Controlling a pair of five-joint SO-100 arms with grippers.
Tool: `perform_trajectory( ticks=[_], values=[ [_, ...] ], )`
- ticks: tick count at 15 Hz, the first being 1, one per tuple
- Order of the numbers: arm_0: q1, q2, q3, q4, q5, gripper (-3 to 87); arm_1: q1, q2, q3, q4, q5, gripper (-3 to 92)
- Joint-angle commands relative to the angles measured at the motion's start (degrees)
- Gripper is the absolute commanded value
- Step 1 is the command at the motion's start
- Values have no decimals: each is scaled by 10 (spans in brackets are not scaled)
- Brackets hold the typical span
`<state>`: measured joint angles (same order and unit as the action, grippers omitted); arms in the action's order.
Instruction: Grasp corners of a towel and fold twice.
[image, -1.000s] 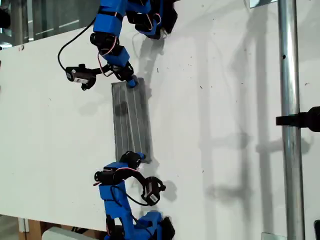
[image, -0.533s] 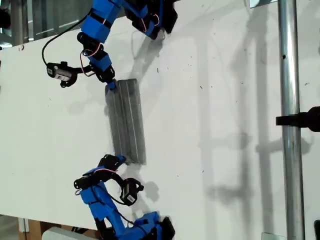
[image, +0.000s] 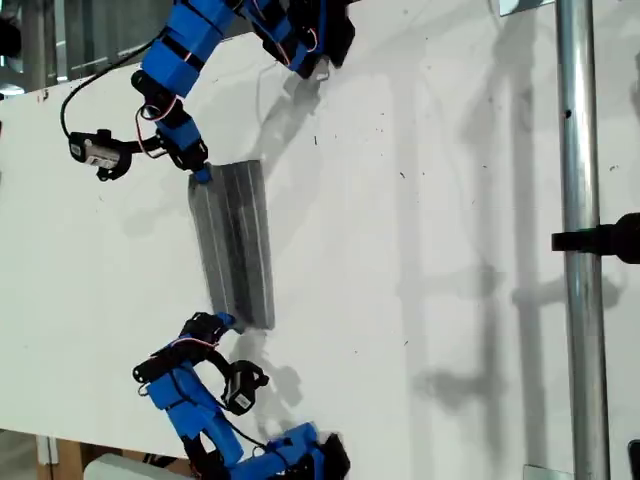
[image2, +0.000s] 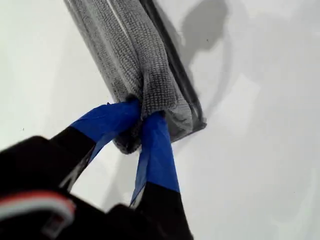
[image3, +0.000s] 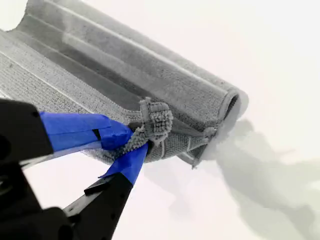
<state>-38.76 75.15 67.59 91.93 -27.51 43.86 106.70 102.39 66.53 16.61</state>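
The towel (image: 235, 240) is a narrow, folded grey strip with thin white stripes, lying slightly slanted on the white table (image: 430, 150). In the exterior view my first gripper (image: 225, 322) is at the strip's lower end and my second gripper (image: 200, 173) at its upper end. The first wrist view shows my first gripper (image2: 142, 112) shut on a bunched corner of the towel (image2: 130, 45), with the cloth running straight away from the jaws. The second wrist view has my second gripper (image3: 142, 137) shut on a corner of the towel (image3: 125, 70), whose layers curl over into a loose roll.
A vertical metal pole (image: 580, 240) with a black clamp (image: 610, 238) stands at the exterior view's right. The arm bases sit at the top edge (image: 300, 40) and bottom edge (image: 300, 455). Bare white table lies between the towel and the pole.
Both grippers have moved toward the exterior view's left, carrying the towel's ends with them. The whole strip has shifted left and now slants more.
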Motion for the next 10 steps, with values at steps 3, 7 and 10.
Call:
perform_trajectory(
  ticks=[3,7,10],
  values=[
    [31,-39,41,-35,-25,-23,-17,3,112,-40,39,-3],
    [54,-60,78,-72,-45,-21,-30,-13,198,-89,64,-3],
    [71,-113,62,-75,-62,-4,-18,-69,209,-124,65,-3]
  ],
)
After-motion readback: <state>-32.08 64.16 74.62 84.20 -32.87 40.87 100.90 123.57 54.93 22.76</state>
